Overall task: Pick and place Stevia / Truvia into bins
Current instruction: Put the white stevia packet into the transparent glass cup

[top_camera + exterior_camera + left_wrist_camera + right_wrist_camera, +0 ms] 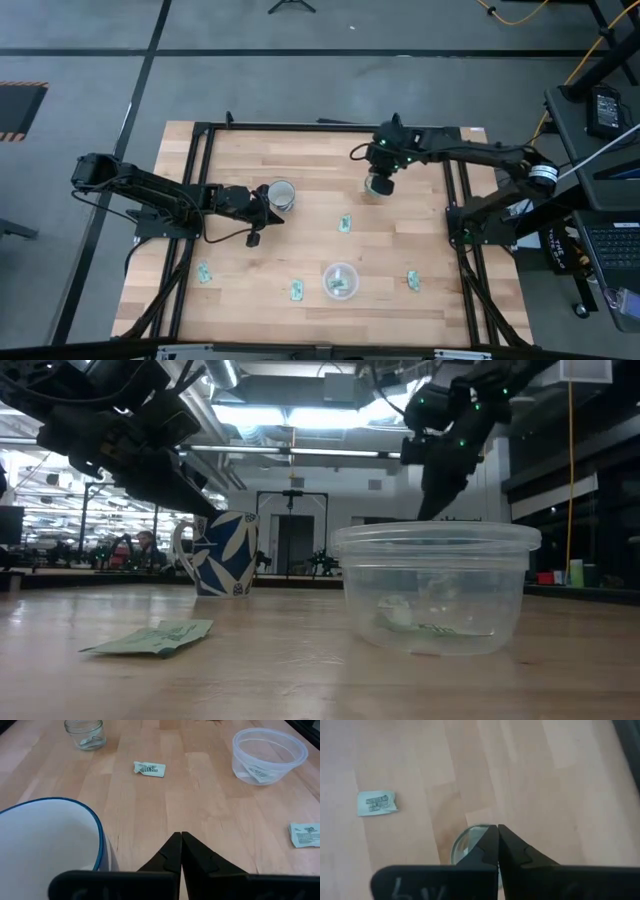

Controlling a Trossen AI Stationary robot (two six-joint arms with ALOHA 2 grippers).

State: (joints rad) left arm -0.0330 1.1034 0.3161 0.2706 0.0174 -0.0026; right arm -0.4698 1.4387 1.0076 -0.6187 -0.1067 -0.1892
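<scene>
High view: right gripper (379, 186) hangs over the glass cup (378, 185) near the tabletop's far edge — jaws shut, empty. 4 sachets lie loose; nearest sachet (345, 222) needs reopened jaws next.

Glass cup (470, 842) half hidden — right claw (497, 832) covers.

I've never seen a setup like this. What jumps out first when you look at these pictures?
Two dark arms reach in over a wooden table from either side. The left claw is shut beside a blue-and-white mug; the right claw is shut above a small glass jar. Near the front edge stands a clear plastic tub with sachets inside, and green-and-white sachets lie scattered around it.
</scene>
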